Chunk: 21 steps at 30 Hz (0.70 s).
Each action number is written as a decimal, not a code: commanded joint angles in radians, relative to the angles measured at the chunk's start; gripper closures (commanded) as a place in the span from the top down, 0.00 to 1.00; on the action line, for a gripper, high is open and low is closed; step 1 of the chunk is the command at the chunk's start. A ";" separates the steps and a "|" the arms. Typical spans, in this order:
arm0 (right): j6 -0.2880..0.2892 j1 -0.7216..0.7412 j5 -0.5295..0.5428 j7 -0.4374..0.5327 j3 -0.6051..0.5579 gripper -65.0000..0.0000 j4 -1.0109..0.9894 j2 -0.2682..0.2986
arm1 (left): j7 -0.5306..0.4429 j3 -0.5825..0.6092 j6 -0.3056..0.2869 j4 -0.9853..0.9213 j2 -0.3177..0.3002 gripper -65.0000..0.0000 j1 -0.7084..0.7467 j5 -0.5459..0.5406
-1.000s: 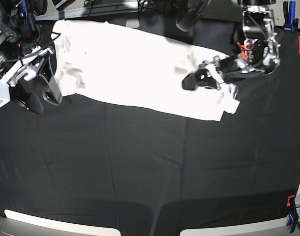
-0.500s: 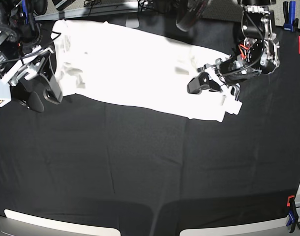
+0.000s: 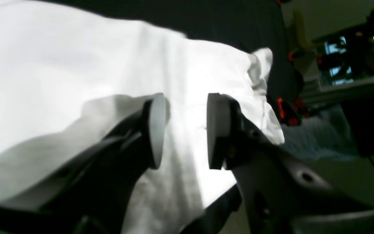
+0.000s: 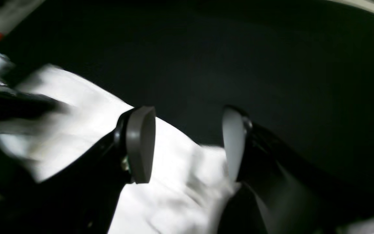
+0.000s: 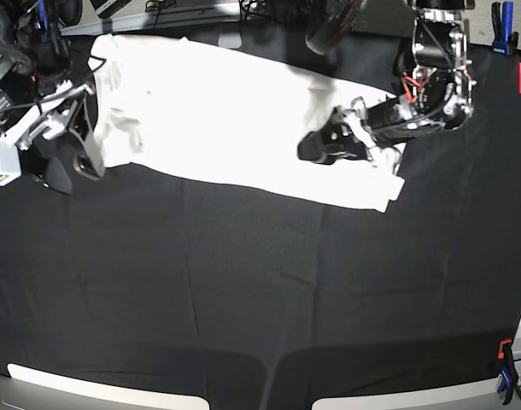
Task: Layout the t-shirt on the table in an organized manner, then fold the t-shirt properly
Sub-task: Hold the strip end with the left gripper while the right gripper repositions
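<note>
Overall, white t-shirt (image 5: 235, 120) flat, rumpled ends

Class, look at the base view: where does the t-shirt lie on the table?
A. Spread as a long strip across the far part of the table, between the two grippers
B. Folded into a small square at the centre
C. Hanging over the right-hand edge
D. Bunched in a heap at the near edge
A: the t-shirt lies stretched across the far part of the table, from the right gripper to the left gripper.
</note>
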 commanded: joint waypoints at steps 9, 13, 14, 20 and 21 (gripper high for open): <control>-0.013 0.003 -0.135 0.041 0.005 0.49 -0.273 0.009 | -0.019 0.071 -0.009 0.016 -0.003 0.31 -0.018 -0.028; -0.012 0.003 -0.130 0.058 0.005 0.49 -0.453 0.010 | -0.020 0.081 -0.009 0.016 -0.003 0.31 -0.018 -0.028; -0.012 0.003 -0.127 0.058 0.005 0.49 -0.490 0.010 | -0.020 0.081 -0.009 0.016 -0.003 0.31 -0.018 -0.027; 0.006 0.003 -0.057 0.124 0.005 0.49 -0.666 0.010 | -0.020 0.081 -0.009 0.016 -0.002 0.31 -0.018 -0.028; 0.006 0.003 -0.050 0.138 0.005 0.49 -0.698 0.010 | -0.020 0.081 -0.009 0.016 -0.003 0.31 -0.018 -0.028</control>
